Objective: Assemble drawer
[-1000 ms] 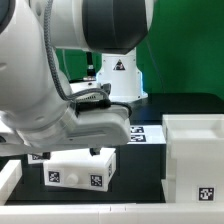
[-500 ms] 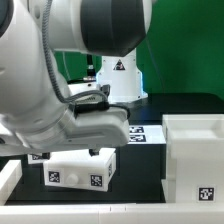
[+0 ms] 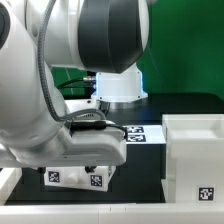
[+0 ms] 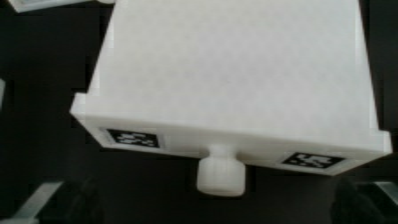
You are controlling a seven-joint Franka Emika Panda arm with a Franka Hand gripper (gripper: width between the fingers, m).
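I see the robot's big white arm [image 3: 60, 90] bend low over the black table [image 3: 148, 168]. Its gripper [image 3: 92, 160] hangs just in front of the small tray [image 3: 75, 178], one part of the drawer. The tray lies near the exterior view's left, and two little black-and-white tags [image 3: 55, 177] show on its front. The wrist view looks down at a slant on this tray [image 4: 231, 75] and shows a round knob [image 4: 217, 176] sticking out between the two tags. I think the gripper is lined up with the tray so it can grab it. The gripper is apart; the arm hides its tips in the exterior view but the wrist view shows them spread at its lower edges. The big casing [image 3: 195, 150] stands well apart, at the exterior view's right, with its open top up. I guess it waits there so the tray can slide in. The marker board [image 3: 140, 132] lies flat behind, between the two parts. Compared with a second ago, the arm has come down lower and now covers more of the small tray. The tray and the big casing have stayed in the same spots.
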